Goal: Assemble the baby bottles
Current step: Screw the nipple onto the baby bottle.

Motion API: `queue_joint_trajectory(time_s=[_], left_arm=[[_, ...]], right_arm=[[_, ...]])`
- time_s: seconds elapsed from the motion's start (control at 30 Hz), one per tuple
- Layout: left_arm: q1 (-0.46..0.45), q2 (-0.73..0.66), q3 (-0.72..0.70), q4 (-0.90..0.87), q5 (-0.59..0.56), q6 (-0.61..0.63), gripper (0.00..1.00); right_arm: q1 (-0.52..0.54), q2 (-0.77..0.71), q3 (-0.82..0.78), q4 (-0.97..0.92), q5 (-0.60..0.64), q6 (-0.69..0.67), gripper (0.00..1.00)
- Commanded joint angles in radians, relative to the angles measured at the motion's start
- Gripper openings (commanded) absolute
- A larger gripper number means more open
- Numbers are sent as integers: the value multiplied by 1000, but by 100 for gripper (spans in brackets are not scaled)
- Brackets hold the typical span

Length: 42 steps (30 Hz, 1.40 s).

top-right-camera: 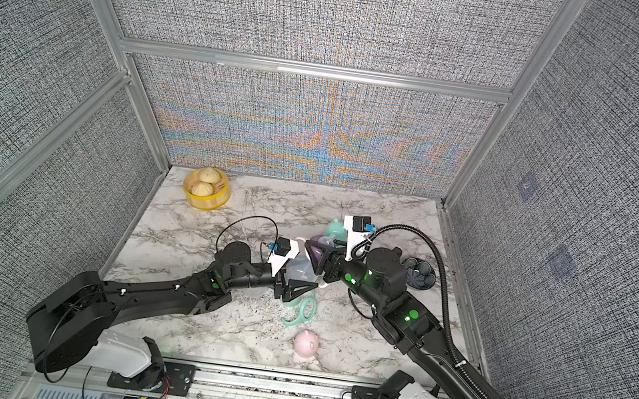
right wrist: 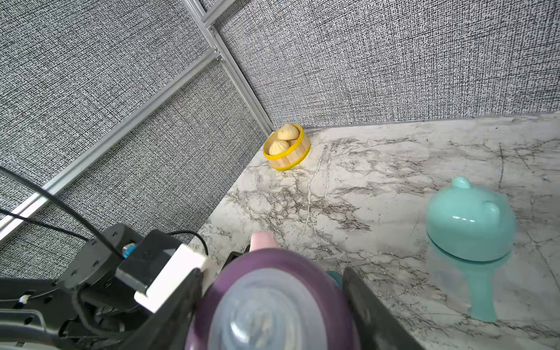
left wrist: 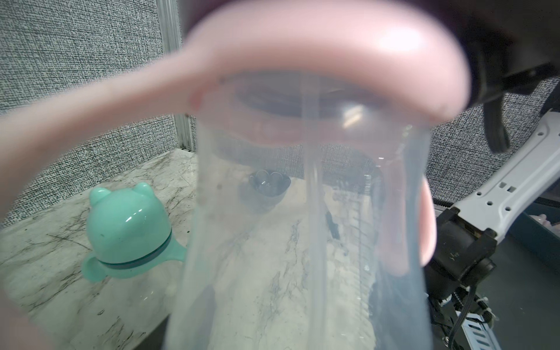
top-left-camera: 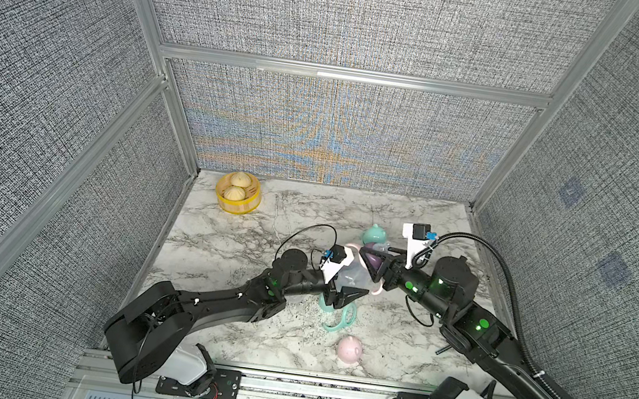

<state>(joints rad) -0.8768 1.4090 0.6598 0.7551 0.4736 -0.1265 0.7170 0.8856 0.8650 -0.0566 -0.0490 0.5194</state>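
1. I observed the clear bottle (top-left-camera: 350, 276) at frame centre in both top views. It was tilted above the marble table (top-left-camera: 307, 215), with a pink handle (left wrist: 303, 54) looped round its neck.
2. The left gripper (top-left-camera: 355, 284) was pinching the clear bottle by its body.
3. The right gripper (top-left-camera: 369, 264) had its jaws pressed on either side of the purple collar (right wrist: 272, 272). The collar carried a translucent nipple (right wrist: 257, 321) and sat at the bottle mouth.
4. A mint-capped bottle (top-left-camera: 374, 235) stood just above the right gripper in frame. A mint handle (top-left-camera: 334, 327) and a pink cap (top-left-camera: 350, 348) lay below centre.
5. Bare marble lay open left of centre, up to the yellow basket (top-left-camera: 237, 197) at the table's upper-left corner. A dark bowl (top-right-camera: 419, 273) sat near the right edge.
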Motion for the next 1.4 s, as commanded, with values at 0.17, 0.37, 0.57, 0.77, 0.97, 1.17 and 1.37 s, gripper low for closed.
queue_joint_trajectory(time_s=[0.17,0.37,0.57,0.77,0.97,1.17,1.37], left_arm=[[-36,-62,-5,-10,-313,77,0],[-133,-51,13,-5,-609,189,0],[-226,5,26,75,-873,323,0],[-278,62,53,115,-997,401,0],[-288,80,46,138,-1030,363,0],[-246,21,45,-9,-838,272,0],[-171,-34,27,-62,-516,183,0]], right_arm=[[44,-8,9,-96,243,57,36],[130,49,54,-121,391,94,35],[173,117,118,-175,503,171,33],[198,187,218,-243,566,183,36],[187,144,192,-169,492,106,68],[103,65,221,-220,261,-27,82],[-34,-30,151,-179,-28,-95,83]])
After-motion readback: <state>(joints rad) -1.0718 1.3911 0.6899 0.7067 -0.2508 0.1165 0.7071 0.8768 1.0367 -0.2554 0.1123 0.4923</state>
